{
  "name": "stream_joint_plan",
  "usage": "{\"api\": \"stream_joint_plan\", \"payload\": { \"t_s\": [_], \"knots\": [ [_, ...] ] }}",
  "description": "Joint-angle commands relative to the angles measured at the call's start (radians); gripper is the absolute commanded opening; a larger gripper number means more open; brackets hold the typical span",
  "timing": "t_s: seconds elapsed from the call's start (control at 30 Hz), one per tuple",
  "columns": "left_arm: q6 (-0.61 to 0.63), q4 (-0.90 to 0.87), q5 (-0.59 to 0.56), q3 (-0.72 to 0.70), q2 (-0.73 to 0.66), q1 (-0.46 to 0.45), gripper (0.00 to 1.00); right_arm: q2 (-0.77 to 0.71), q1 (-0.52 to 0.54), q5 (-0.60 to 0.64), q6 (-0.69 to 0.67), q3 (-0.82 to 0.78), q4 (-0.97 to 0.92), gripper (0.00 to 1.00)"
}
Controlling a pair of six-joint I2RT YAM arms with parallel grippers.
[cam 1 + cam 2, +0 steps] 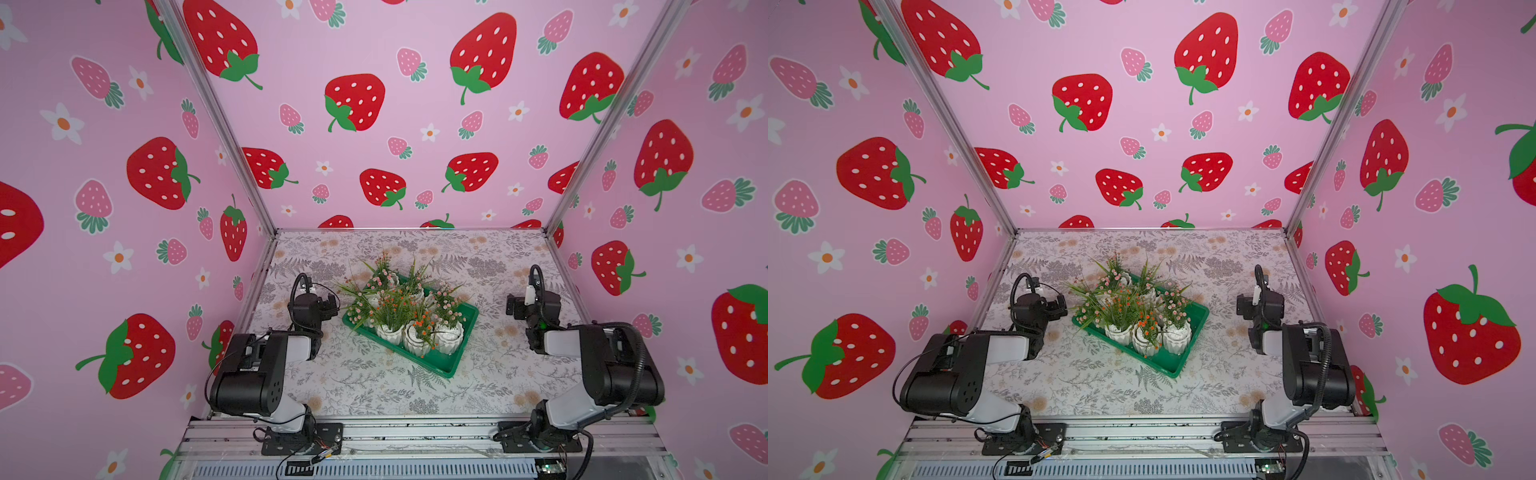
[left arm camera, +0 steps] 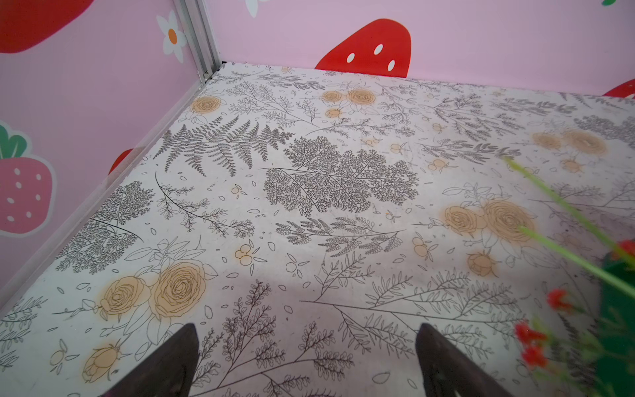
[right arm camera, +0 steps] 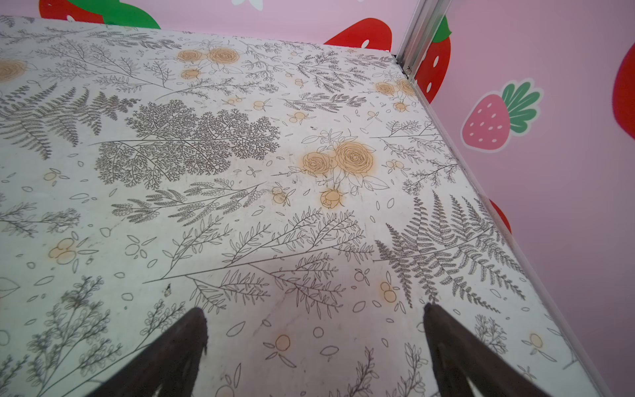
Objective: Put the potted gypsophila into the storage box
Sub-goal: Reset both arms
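The task looks finished: every visible potted gypsophila (image 1: 409, 320) stands inside the storage box (image 1: 451, 366), none on the bench (image 1: 374, 390) beside it, while the left pincer (image 2: 307, 347) and right pincer (image 3: 314, 326) flank it, wide and empty.

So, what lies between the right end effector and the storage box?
Only a bare stretch of the floral table lies between the right end effector and the storage box; this shows in both top views.
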Motion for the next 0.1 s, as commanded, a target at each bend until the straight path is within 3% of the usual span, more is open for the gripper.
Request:
{"api": "stream_joint_plan", "payload": {
  "t_s": [0.0,0.07],
  "knots": [
    [0.007,0.023,0.005,0.021,-0.001,0.002,0.99,0.007,0.006,0.008,-0.018,0.022,0.016,0.99],
    [0.007,0.022,0.005,0.022,-0.001,0.001,0.99,0.001,0.006,0.007,-0.019,0.014,0.023,0.99]
  ]
}}
